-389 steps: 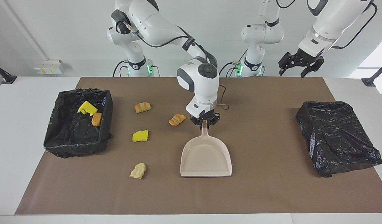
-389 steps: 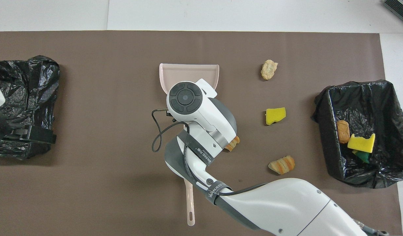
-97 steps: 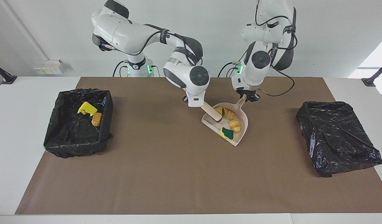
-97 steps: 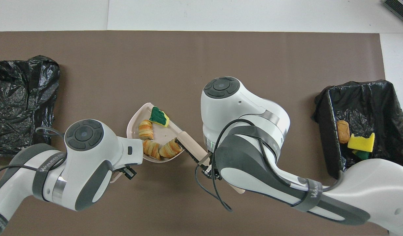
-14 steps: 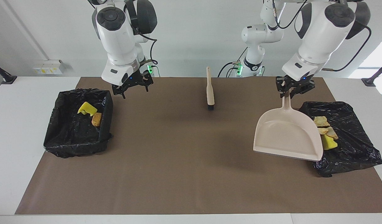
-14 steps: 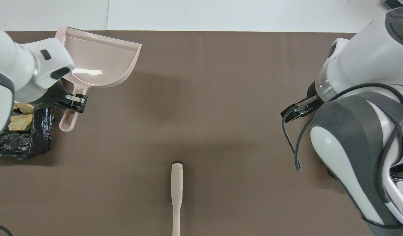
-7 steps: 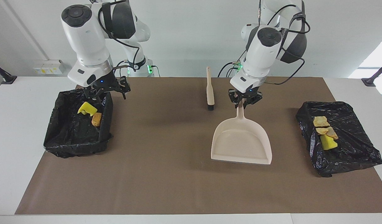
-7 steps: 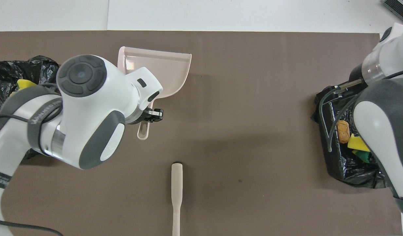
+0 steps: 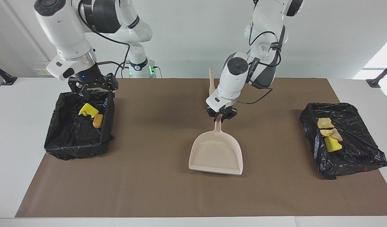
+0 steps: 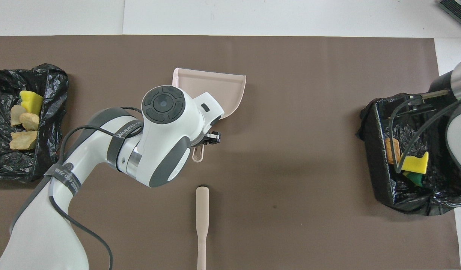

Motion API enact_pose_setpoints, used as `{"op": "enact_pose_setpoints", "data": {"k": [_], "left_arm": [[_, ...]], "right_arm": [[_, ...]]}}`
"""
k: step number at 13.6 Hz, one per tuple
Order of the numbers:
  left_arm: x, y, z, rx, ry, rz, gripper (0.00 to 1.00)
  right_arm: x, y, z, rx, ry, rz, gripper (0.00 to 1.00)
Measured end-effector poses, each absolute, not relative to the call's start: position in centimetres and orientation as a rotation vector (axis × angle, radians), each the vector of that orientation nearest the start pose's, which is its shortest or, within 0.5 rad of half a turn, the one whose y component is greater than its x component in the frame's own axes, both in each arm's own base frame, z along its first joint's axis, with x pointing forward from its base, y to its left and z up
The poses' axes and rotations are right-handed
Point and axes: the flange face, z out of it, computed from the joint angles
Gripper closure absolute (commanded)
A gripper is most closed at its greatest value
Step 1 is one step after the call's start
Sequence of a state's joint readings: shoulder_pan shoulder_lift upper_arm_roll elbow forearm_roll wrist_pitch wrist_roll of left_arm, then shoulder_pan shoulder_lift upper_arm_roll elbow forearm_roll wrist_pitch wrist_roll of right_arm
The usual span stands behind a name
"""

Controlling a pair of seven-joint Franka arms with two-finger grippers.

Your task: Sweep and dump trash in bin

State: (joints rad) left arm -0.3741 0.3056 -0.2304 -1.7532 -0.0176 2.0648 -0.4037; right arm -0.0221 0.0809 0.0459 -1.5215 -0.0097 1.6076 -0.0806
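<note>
Inside both black bins point(image 9: 354, 148) point(image 9: 73, 145): trash point(image 9: 329, 134); dustpan point(image 9: 217, 154) empty.

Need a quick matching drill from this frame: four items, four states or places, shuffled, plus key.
Column one:
1. dustpan
2. brush
3. right gripper
4. yellow sponge

Column two:
a. open, over the bin at the right arm's end
b. lying on the black bag at the left arm's end
c. empty, handle held by the left gripper
d. lying free on the mat, nearer to the robots than the pan

Pairs: 1-c, 2-d, 3-a, 4-b
</note>
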Motion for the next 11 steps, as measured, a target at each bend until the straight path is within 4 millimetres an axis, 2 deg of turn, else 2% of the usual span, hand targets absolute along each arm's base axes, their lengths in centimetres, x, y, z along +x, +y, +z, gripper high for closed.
{"op": "enact_pose_setpoints", "data": {"k": [4, 8, 11], "left_arm": [[52.6, -36.7, 38.3, -3.211, 0.317, 0.069, 1.0], [52.4, -37.1, 36.4, -3.214, 0.313, 0.105, 1.0], [52.4, -37.3, 36.3, -3.24, 0.249, 0.114, 1.0]], "right_arm": [[56.6, 0.9, 61.3, -3.146, -0.124, -0.017, 0.0], [55.8, -0.7, 61.5, -3.149, -0.08, -0.016, 0.0], [55.7, -0.9, 61.4, -3.149, -0.068, -0.012, 0.0]]}}
